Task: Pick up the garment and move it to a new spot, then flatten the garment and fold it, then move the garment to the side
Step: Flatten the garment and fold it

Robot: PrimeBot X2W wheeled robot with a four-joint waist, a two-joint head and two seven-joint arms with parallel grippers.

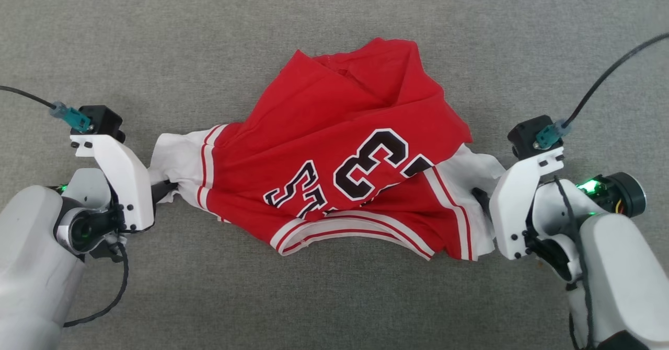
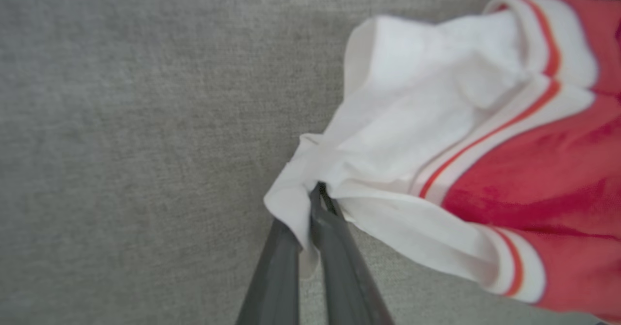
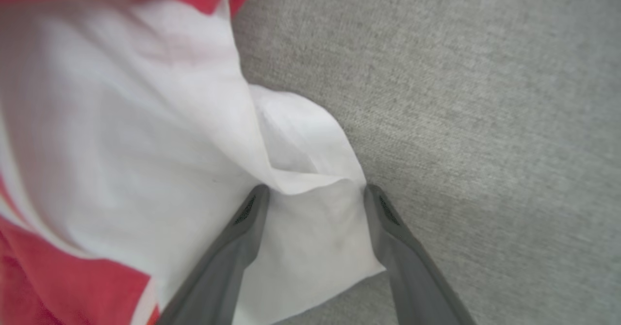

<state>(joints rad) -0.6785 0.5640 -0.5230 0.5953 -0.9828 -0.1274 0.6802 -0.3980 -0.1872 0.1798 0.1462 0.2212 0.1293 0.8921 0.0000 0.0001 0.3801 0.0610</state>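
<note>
The garment (image 1: 334, 146), a red jersey with white sleeves, striped trim and black white-edged numbers, lies crumpled on the grey cloth surface between my arms. My left gripper (image 1: 170, 187) is shut on the edge of the white sleeve (image 2: 402, 121) at the garment's left end; in the left wrist view the left gripper (image 2: 318, 191) pinches a fold of that white cloth. My right gripper (image 3: 313, 194) stands open, its two fingers spread on either side of a corner of the other white sleeve (image 3: 301, 145). In the head view the right gripper (image 1: 478, 196) sits at the garment's right end.
The grey woven surface (image 1: 157, 36) stretches all around the garment. Black cables run from both wrists, one (image 1: 606, 78) arching off to the upper right.
</note>
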